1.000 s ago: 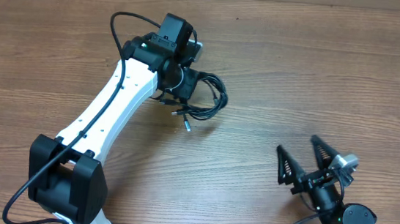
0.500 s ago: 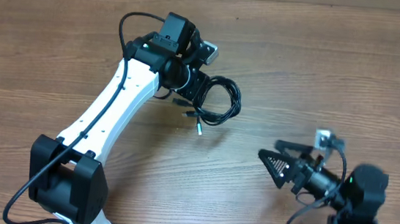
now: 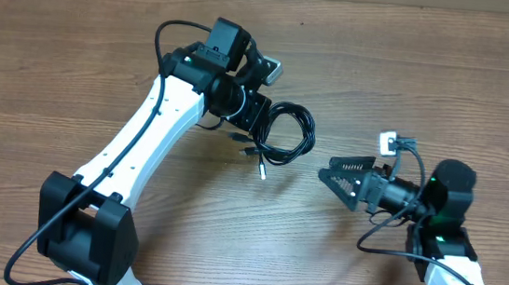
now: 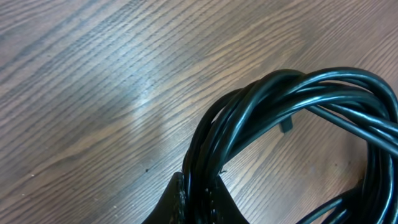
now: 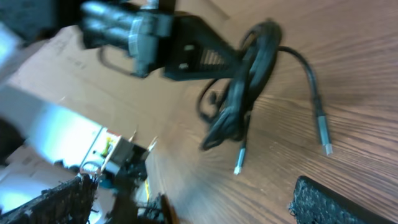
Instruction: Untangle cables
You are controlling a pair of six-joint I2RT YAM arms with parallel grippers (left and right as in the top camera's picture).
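**Left claw locked on the coil, right claw gaping beside it**

Here's the white left arm [image 3: 142,141], stretched out from the near left corner of the brown wooden desk [image 3: 448,77], and its left gripper [image 3: 257,115] has its two fingers pinched together on the bundle of thin black cables [image 3: 291,132]. The left wrist view says it all: glossy black strands [image 4: 280,99] packed side by side, squeezed between the dark fingertips [image 4: 180,202] at the bottom of the shot.

The coil sits around the middle of the desk, a touch toward the far edge. One loose cord droops out below it with a small silver plug end [image 3: 261,171]. Whether the loops rest on the wood, I cannot tell.

Over to the right gripper [image 3: 337,177], between the coil and the near right corner: fingers spread wide apart, nothing between them, aimed at the bundle and clear of it. Its own blurred camera frames the coil [image 5: 249,87] with two plug tips dangling.
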